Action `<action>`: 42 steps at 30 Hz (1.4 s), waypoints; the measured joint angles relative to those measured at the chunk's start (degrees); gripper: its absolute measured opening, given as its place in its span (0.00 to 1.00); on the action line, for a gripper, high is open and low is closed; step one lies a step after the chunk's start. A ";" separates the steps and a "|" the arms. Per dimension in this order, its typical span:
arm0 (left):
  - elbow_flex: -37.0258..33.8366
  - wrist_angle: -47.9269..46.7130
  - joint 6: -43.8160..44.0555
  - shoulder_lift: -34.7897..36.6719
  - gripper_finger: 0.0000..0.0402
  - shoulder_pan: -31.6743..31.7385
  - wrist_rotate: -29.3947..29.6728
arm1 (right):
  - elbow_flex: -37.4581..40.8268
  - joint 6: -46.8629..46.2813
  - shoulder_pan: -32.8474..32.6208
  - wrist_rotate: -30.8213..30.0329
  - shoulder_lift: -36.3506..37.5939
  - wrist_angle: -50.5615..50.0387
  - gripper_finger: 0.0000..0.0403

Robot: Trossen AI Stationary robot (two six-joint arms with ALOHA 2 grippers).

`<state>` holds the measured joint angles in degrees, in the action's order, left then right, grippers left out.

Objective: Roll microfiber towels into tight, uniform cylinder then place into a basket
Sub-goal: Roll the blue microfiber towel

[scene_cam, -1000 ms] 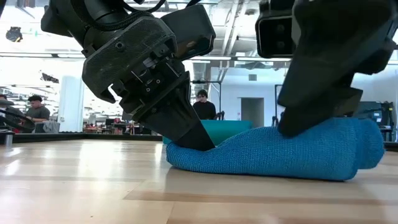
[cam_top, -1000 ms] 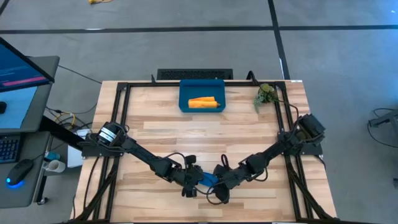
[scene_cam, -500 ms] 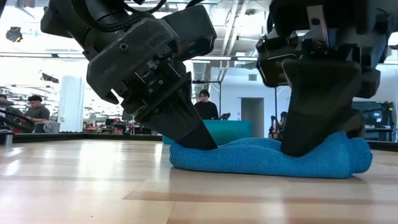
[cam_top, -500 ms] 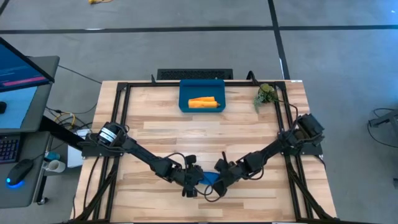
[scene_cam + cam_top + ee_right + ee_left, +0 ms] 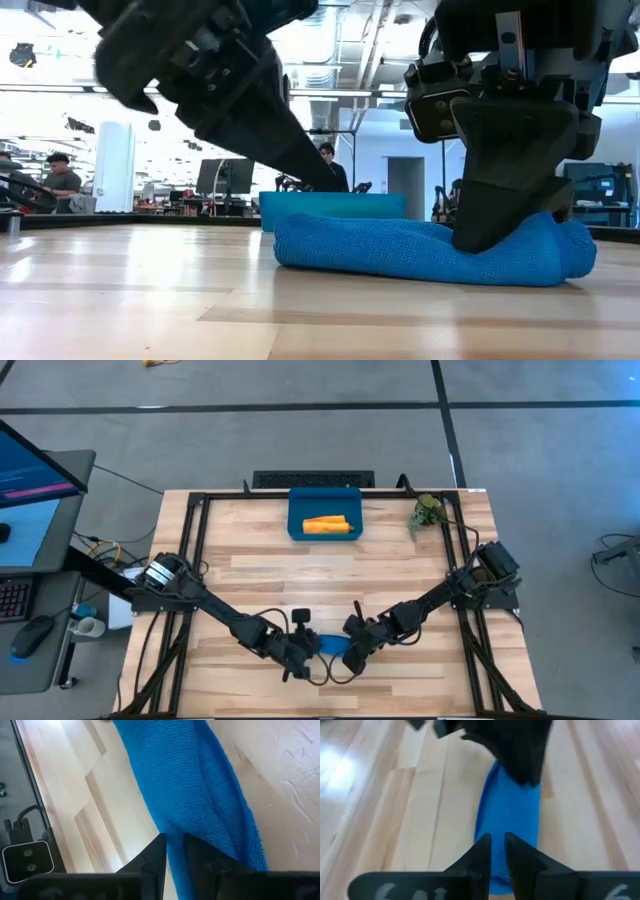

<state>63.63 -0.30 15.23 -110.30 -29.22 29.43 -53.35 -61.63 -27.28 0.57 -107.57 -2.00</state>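
- Far left, off the table, a monitor and a mouse sit on a side desk.
- The left gripper is near the table's front edge, lifted clear of the cloth; in the low view its tip hangs above the roll's left end without touching. The left wrist view shows the fingers close together with only a thin slit between them — nothing held.
- The blue towel, rolled into a low cylinder, lies on the wood between the two grippers.
- The right gripper presses down on the roll's right end. Its fingers stand narrow, a fold of blue cloth pinched between them.
- At the back of the table the basket holds the orange towel, already rolled.
- Right of the basket stands a small green plant.
- Behind the table, people are seen in the room.
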 joint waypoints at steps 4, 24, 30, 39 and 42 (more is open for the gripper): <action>0.03 4.38 -2.44 -0.89 0.11 0.23 -2.49 | 0.05 0.60 0.02 -0.01 -0.02 0.13 0.24; 0.55 6.94 6.78 -8.55 0.11 4.55 -15.81 | 0.20 0.77 -0.94 1.55 -0.09 0.94 0.26; 0.55 5.70 12.37 -8.55 0.11 5.25 -17.49 | 0.19 0.80 1.04 6.79 0.80 1.00 0.33; 0.46 5.84 18.69 -8.55 0.11 6.51 -18.88 | 0.62 8.54 2.48 7.96 10.41 -9.29 0.32; 0.37 6.27 19.74 -8.53 0.11 6.55 -18.91 | 0.51 9.65 0.91 1.97 15.31 -17.61 0.30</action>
<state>64.01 5.96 34.97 -118.83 -22.67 10.52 -52.84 -51.98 -26.38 2.54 -92.26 -19.61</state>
